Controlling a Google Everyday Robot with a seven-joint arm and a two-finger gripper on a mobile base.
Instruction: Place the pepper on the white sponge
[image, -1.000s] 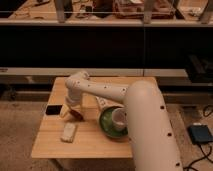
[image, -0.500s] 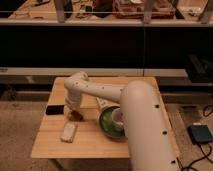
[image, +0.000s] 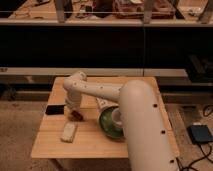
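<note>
Nearest me on the wooden table (image: 45, 145), the white sponge (image: 69, 132) lies flat toward the front left, and a green bowl (image: 107, 125) sits off to its right under the bulky white arm (image: 142, 120). Just behind the sponge the gripper (image: 74, 111) hangs low over the boards with the pepper (image: 77, 115) right at its tip, apart from the sponge; whether it is clamped on the pepper or slack I cannot tell. Beyond, to the left, lies a black block (image: 55, 109), and dark shelving (image: 105, 45) stands behind the table
</note>
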